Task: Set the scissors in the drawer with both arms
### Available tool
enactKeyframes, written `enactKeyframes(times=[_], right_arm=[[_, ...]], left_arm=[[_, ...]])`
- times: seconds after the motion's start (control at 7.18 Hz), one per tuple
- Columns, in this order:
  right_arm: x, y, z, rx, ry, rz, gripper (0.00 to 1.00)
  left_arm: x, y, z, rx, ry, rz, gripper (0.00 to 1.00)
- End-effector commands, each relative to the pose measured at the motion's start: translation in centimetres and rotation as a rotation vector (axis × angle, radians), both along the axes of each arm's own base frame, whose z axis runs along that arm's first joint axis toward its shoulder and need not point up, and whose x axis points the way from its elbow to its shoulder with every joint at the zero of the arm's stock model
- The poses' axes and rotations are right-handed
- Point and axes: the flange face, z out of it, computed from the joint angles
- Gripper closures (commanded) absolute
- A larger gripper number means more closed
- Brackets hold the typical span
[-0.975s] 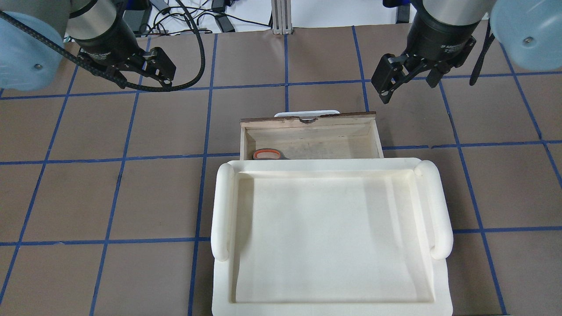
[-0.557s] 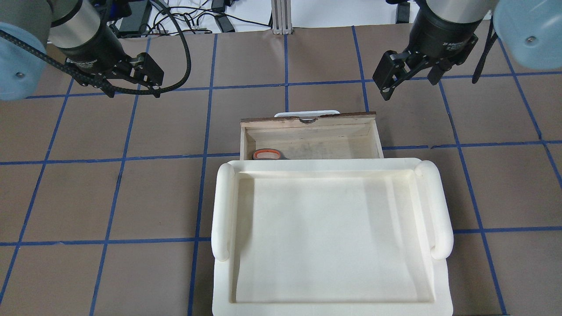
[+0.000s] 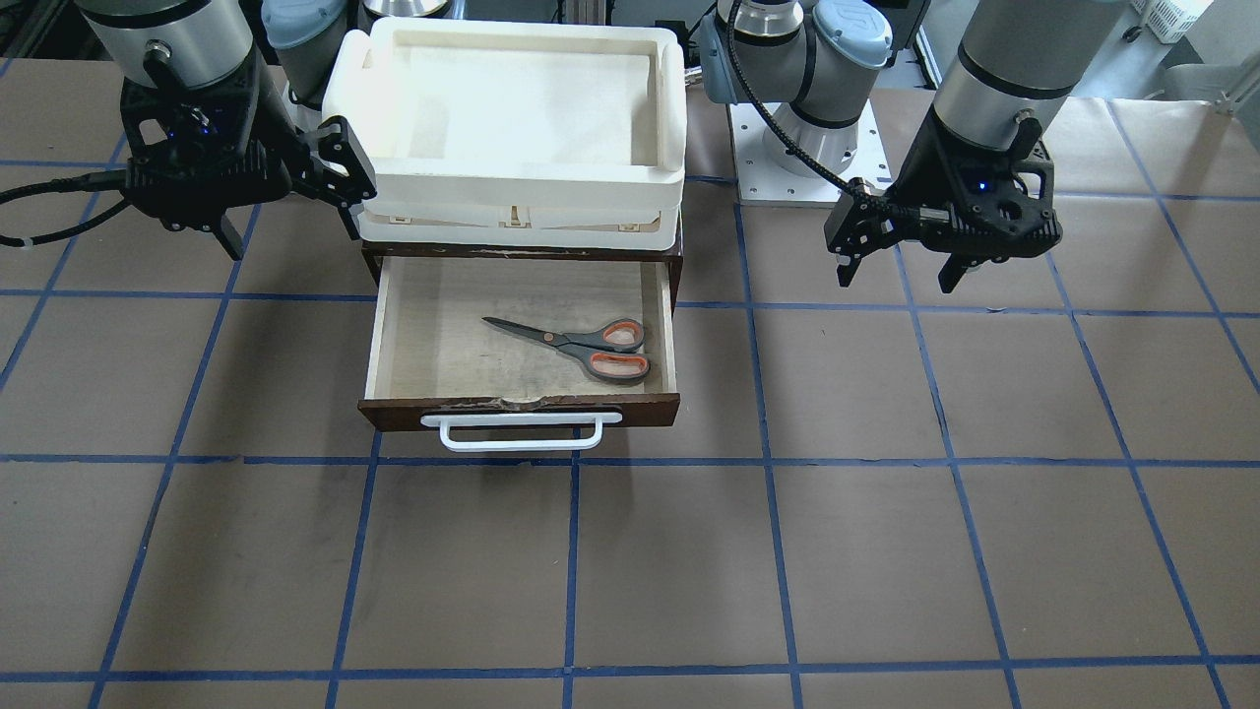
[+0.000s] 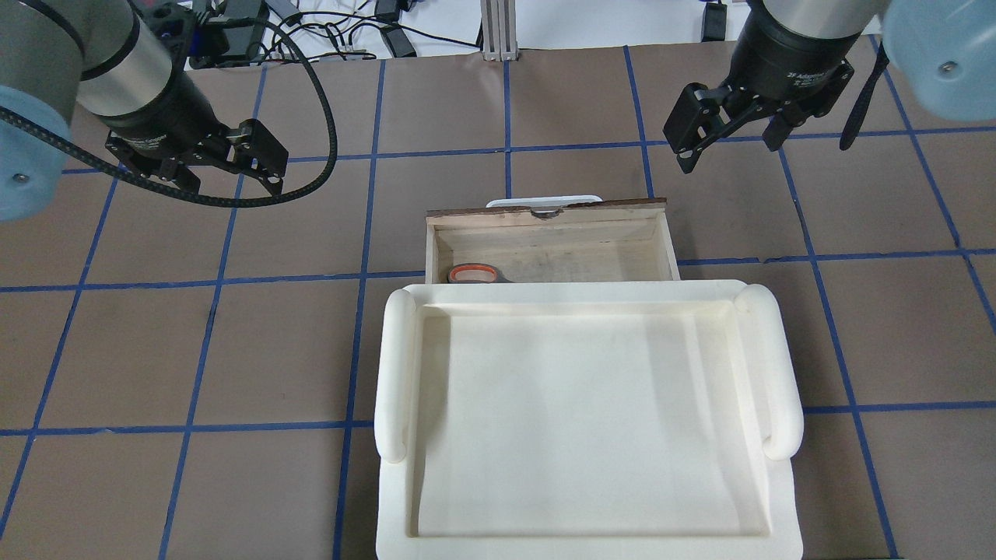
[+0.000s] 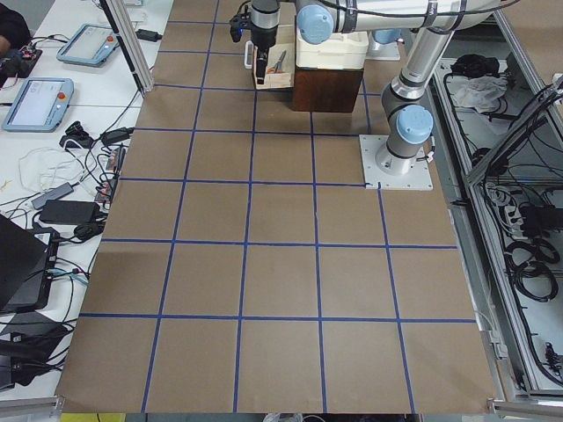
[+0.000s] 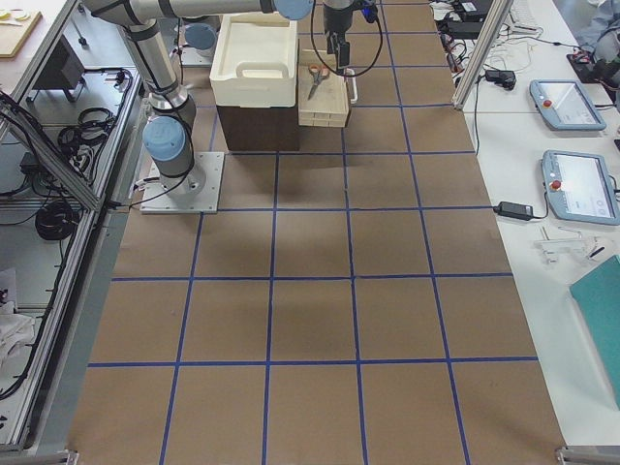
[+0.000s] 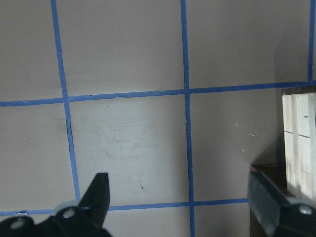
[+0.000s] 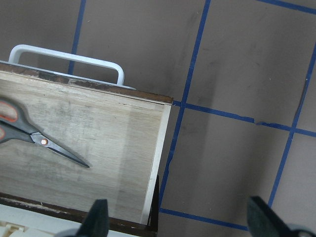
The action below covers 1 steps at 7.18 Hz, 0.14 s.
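The scissors [image 3: 583, 346] lie flat inside the open drawer [image 3: 394, 412], handles toward the robot's left. In the overhead view only an orange-lined loop of the scissors [image 4: 475, 274] shows in the drawer [image 4: 545, 208]. The right wrist view shows the scissors [image 8: 34, 134] on the drawer floor [image 8: 128, 148]. My left gripper [image 4: 226, 173] is open and empty, above the table to the drawer's left; it also shows in the front view [image 3: 901, 271]. My right gripper [image 4: 727, 146] is open and empty, beyond the drawer's right corner; it also shows in the front view [image 3: 290, 222].
A cream-white tray [image 4: 778, 365] sits on top of the brown cabinet that holds the drawer, and hides most of the drawer from above. The white bar handle [image 3: 512, 433] sticks out at the drawer's front. Blue tape lines grid the brown table.
My left gripper has moved away from the drawer, toward the view's left and lower. My right gripper has drifted slightly farther away. The scissors and drawer have not moved.
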Motion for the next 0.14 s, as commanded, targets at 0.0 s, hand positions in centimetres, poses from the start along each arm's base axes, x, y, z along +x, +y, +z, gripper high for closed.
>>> enactKeyframes(times=[0.0], right_arm=[[-0.08, -0.02, 0.00, 0.001, -0.001, -0.024, 0.00]], left_arm=[[-0.05, 0.22, 0.20, -0.002, -0.005, -0.001, 0.00]])
